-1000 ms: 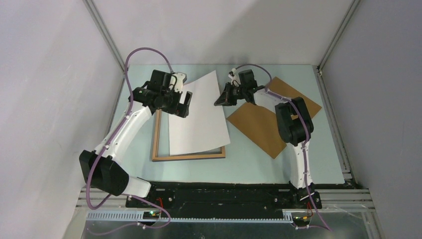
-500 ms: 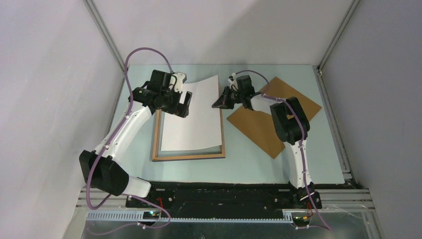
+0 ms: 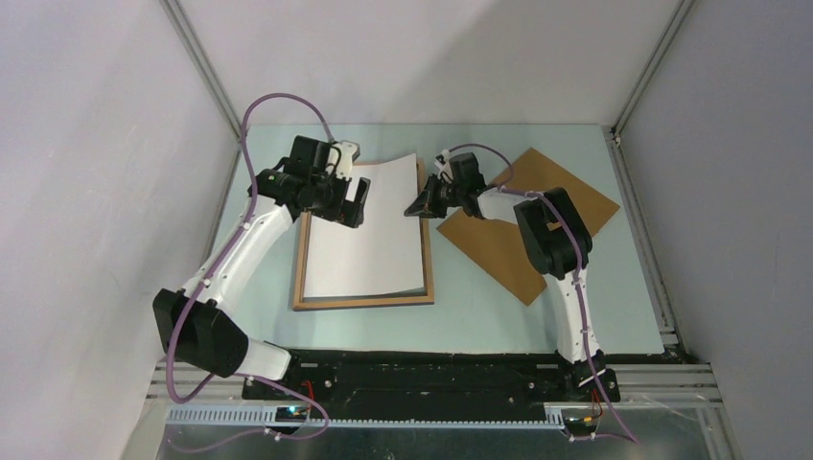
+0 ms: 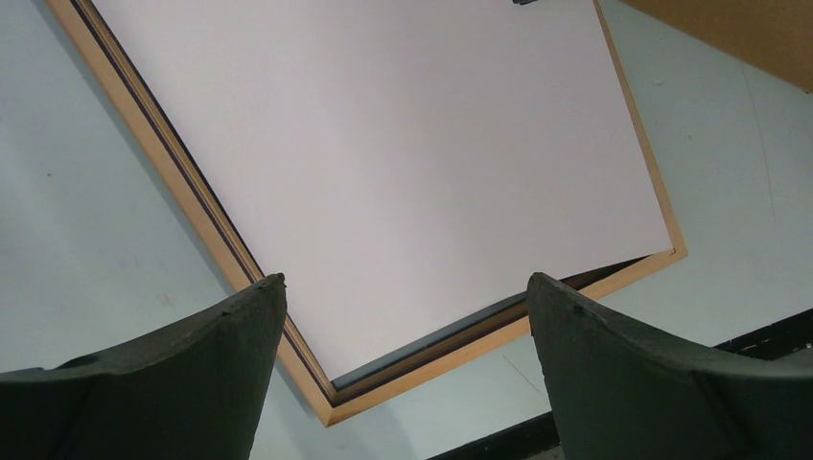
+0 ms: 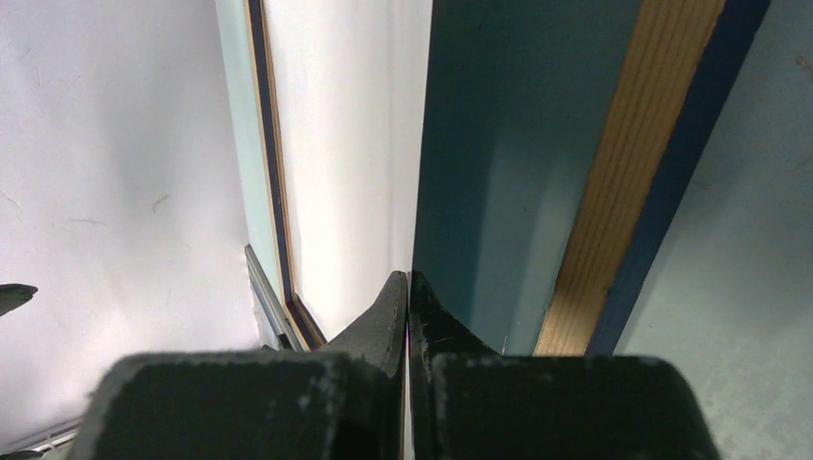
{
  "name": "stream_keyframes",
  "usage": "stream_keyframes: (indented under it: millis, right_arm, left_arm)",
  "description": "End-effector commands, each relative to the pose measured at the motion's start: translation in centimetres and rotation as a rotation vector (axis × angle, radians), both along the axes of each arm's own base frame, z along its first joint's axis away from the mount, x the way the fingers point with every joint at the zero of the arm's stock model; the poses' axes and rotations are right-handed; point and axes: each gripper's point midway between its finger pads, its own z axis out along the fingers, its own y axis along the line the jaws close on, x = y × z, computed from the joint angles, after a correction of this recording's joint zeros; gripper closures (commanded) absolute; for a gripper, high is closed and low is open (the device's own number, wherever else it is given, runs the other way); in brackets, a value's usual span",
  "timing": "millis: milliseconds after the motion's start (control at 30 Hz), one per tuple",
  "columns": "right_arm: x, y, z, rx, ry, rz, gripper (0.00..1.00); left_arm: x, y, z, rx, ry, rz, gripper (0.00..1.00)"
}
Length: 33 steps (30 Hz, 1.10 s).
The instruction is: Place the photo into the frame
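Note:
The photo (image 3: 369,230) lies white side up over the wood-brown frame (image 3: 362,301), its near part inside the rails and its far right corner lifted. My right gripper (image 3: 419,205) is shut on that right edge; in the right wrist view the sheet (image 5: 345,144) runs edge-on between the closed fingers (image 5: 388,311), with the frame rail (image 5: 633,172) beside them. My left gripper (image 3: 350,203) is open and empty above the photo's far left part. In the left wrist view the photo (image 4: 383,163) sits inside the frame's near corner (image 4: 331,412).
A solid brown backing board (image 3: 508,240) lies on the pale green table (image 3: 537,316) to the right of the frame, partly under my right arm. White enclosure walls stand on the left, back and right.
My right gripper has moved left and down with the photo's edge. The sheet has swung from skewed across the right rail to squared within the frame and lies flatter. The left arm barely moved.

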Motion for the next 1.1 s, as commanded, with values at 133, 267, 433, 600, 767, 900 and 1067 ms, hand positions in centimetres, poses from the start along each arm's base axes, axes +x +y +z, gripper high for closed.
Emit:
stream_keyframes:
  millis: [133,267,433,600,767,900,1067]
  right_arm:
    - [0.5,0.8,1.0,0.010,-0.048,0.020,1.00]
    - [0.4,0.9,1.2,0.012,-0.050,0.026,1.00]
    - [0.1,0.9,1.3,0.017,-0.034,0.035,1.00]
    - [-0.2,1.0,1.3,0.022,-0.025,0.044,1.00]
    - [-0.5,1.2,1.4,0.027,-0.025,0.052,1.00]
    - [-0.6,1.4,1.3,0.027,-0.023,0.054,1.00]
    - [-1.0,1.7,1.2,0.027,-0.029,0.053,1.00]
  left_arm:
    - [0.3,0.2,1.7,-0.019,-0.071,-0.006,0.00]
    - [0.3,0.3,1.7,-0.019,-0.072,-0.005,0.00]
    - [0.2,0.2,1.6,-0.021,-0.068,-0.008,0.01]
    - [0.2,0.2,1.6,-0.019,-0.070,-0.007,0.00]
    - [0.2,0.2,1.6,-0.018,-0.070,-0.006,0.01]
    - [0.2,0.3,1.7,-0.019,-0.071,-0.003,0.00]
    - [0.2,0.3,1.7,-0.018,-0.074,-0.004,0.01]
